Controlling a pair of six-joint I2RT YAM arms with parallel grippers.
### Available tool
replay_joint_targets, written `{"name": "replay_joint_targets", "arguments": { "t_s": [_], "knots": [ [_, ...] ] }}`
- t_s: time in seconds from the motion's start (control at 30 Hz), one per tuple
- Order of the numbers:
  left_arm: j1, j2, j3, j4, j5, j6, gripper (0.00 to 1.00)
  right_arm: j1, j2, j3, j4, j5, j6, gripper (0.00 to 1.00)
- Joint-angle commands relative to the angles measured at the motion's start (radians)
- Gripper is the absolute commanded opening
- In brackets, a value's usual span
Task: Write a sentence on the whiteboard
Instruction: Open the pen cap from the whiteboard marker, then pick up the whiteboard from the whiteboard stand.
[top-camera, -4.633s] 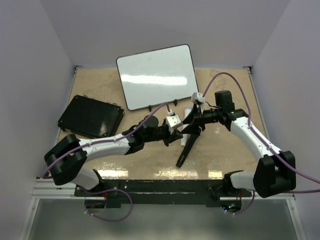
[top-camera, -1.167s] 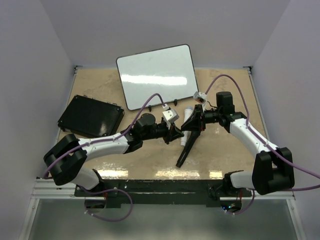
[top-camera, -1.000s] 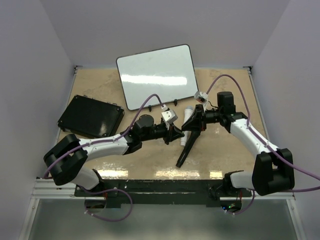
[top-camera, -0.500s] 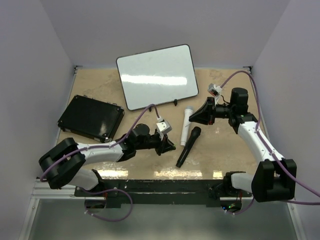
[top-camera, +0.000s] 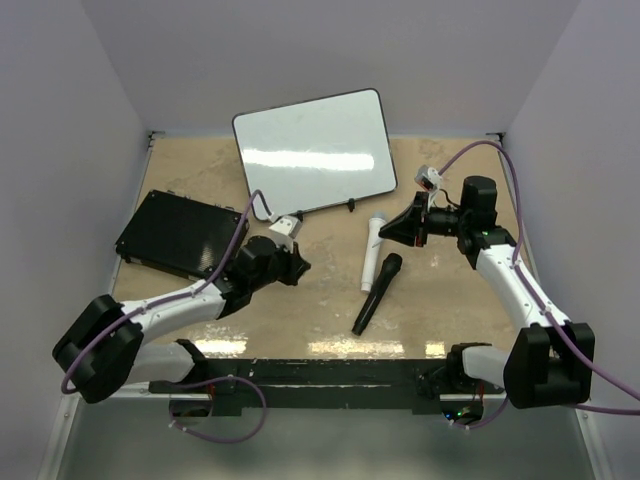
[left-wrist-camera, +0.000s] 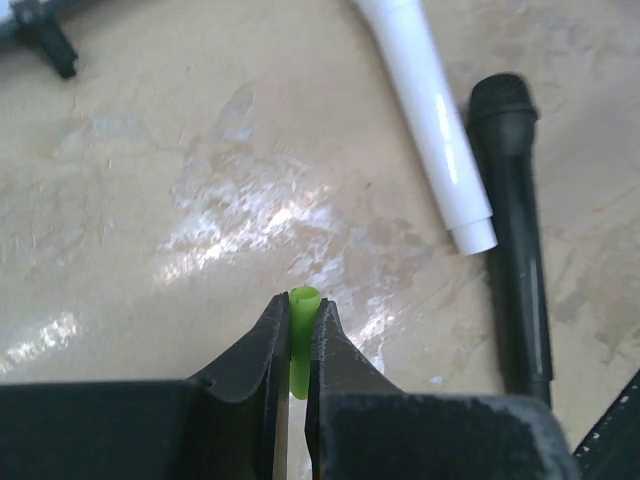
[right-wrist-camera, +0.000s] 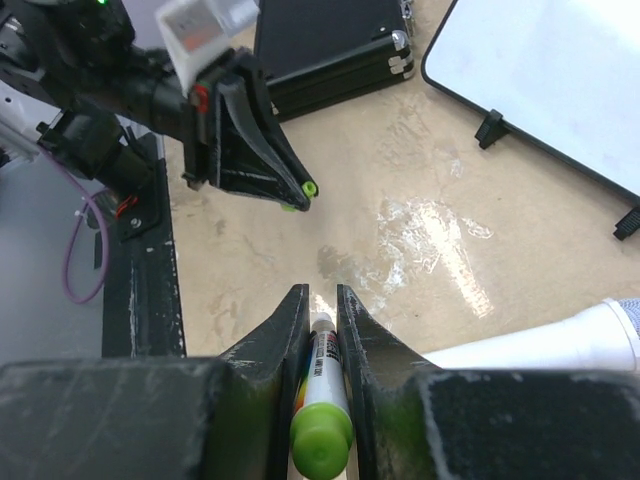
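Whiteboard (top-camera: 315, 150): top view, at the far middle of the table (top-camera: 450, 300), skewed, close to both arms.
Left claw (left-wrist-camera: 298, 300): wrist view, pinching a green cap (left-wrist-camera: 300, 360); white mic (left-wrist-camera: 425, 100) and black mic (left-wrist-camera: 515, 230) lie ahead.
Right claw (right-wrist-camera: 320, 292): wrist view, pinching a green-ended marker (right-wrist-camera: 322, 385).

The whiteboard (top-camera: 313, 152) is a large, glossy white rectangle with a thin black frame and rounded corners. It sits at the far middle of the table (top-camera: 200, 185), skewed so its right end is farther back. A band of glare crosses its white surface, and 2 small black feet (right-wrist-camera: 490, 128) grip its near long edge.
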Motion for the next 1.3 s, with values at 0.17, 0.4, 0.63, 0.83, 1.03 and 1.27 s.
{"name": "replay_joint_targets", "arguments": {
  "t_s": [0.17,0.4,0.63,0.83,1.03,1.27],
  "knots": [
    [0.003,0.210,0.105,-0.034,-0.073,-0.037,0.00,-0.003,-0.025,0.021,-0.040,0.027,-0.050,0.00],
    [0.002,0.345,0.224,-0.051,0.023,-0.037,0.14,-0.003,-0.016,0.026,-0.047,0.017,-0.061,0.00],
    [0.002,0.428,0.297,-0.077,0.039,-0.063,0.34,-0.003,-0.006,0.031,-0.058,0.010,-0.069,0.00],
    [0.005,0.327,0.317,-0.119,0.019,-0.029,0.54,-0.003,-0.005,0.035,-0.069,0.006,-0.081,0.00],
    [0.239,0.102,0.347,-0.166,0.167,0.041,0.98,-0.003,-0.003,0.048,-0.092,0.004,-0.101,0.00],
    [0.745,0.175,0.462,-0.012,0.594,-0.032,1.00,-0.003,0.007,0.049,-0.095,-0.007,-0.106,0.00]
  ]
}}
